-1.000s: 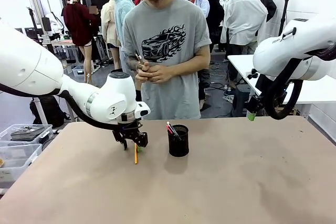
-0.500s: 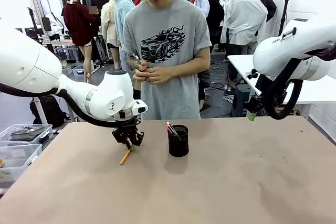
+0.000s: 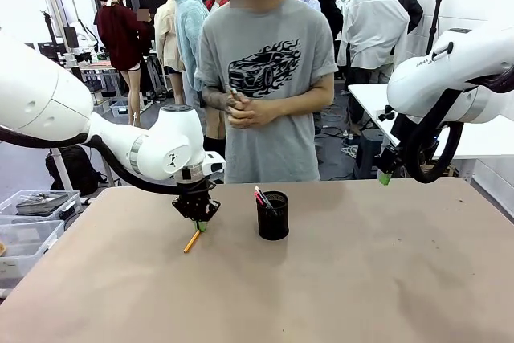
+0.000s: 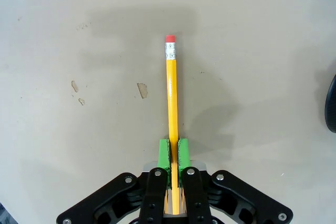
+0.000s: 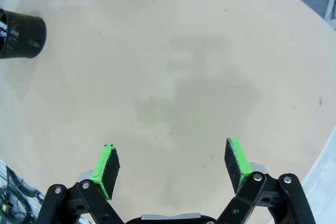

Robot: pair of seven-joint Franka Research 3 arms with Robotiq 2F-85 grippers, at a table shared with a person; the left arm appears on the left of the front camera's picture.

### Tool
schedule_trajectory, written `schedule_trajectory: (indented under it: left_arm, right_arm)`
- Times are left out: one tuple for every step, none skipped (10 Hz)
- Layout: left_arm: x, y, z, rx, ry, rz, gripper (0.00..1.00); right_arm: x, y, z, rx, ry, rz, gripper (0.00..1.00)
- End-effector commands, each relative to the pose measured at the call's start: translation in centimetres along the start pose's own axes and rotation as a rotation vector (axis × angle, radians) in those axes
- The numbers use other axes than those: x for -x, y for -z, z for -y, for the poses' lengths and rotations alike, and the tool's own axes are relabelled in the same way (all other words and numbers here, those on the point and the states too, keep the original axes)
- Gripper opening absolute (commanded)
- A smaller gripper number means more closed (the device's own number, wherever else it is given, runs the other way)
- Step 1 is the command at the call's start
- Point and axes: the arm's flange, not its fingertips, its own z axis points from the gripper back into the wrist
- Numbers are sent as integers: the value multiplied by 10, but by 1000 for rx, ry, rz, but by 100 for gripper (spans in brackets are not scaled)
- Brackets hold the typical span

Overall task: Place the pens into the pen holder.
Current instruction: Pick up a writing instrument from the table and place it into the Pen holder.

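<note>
Matt table [image 4: 79, 24], glossy pencil [image 4: 171, 93], wire-mesh pen holder [image 3: 273, 216]

Pencil [image 4: 171, 98] tip lost between left tool [image 4: 174, 153] pads [image 4: 164, 154]

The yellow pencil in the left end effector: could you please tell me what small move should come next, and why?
Probably a short lift: the left end effector is shut on the yellow pencil, whose eraser end slants down near the table, and the rim of the black mesh pen holder to its right stands higher.
</note>
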Motion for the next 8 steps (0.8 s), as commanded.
schedule_trajectory:
  left_arm:
    - [12,7,0,-28,43,-32,0]
    - [19,-10,-6,9,69,38,0]
    - [29,-32,-18,71,103,97,0]
    - [39,-53,-33,131,130,154,0]
    - [49,-70,-46,163,169,220,0]
    - [54,-78,-54,219,212,295,0]
    - [56,-82,-58,295,272,381,0]
    - [57,-81,-57,350,339,441,0]
  right_arm:
    - [-1,1,1,8,-2,10,100]
    - [-1,1,1,8,-2,10,100]
    - [-1,1,1,8,-2,10,100]
    - [-1,1,1,8,-2,10,100]
    - [-1,1,1,8,-2,10,100]
    - [-1,1,1,8,-2,10,100]
    - [-1,1,1,8,-2,10,100]
    - [-1,1,1,8,-2,10,100]
